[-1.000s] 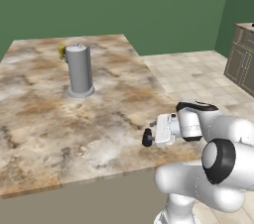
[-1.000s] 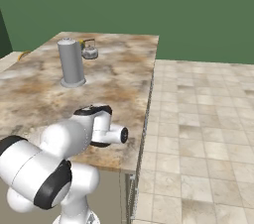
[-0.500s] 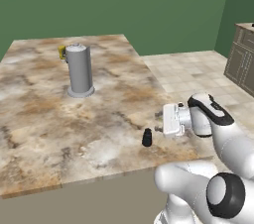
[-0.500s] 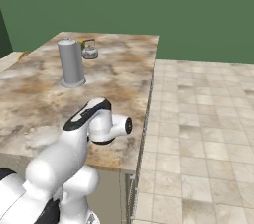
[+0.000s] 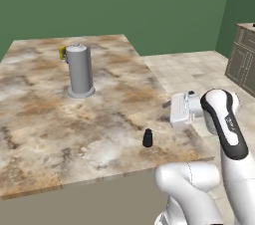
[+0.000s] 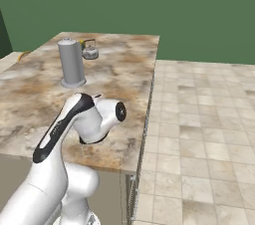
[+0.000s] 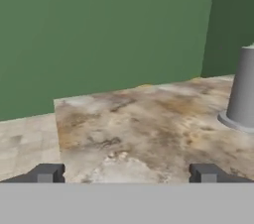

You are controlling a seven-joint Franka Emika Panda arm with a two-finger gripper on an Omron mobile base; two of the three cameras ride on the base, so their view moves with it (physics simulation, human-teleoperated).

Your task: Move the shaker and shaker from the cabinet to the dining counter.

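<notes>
1. Small black bottle-shaped shaker stands upright on the brown-beige marbled stone table, near its front edge.
2. White arm's two-finger gripper: jaws spread wide, holding nothing; fingertips far apart in the hand view.
3. Gripper body sits just right of the shaker, not touching.
4. Tall grey metal cylinder stands farther back, small metal kettle behind it.

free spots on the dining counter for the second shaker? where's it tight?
Bare marble on the dining counter: the wide near-left stretch, between the grey cylinder and the front edge, and the middle strip between cylinder and shaker. Tighter at the near right corner, where the shaker stands beside the open gripper, and the far edge, with a small kettle behind the cylinder.
</notes>
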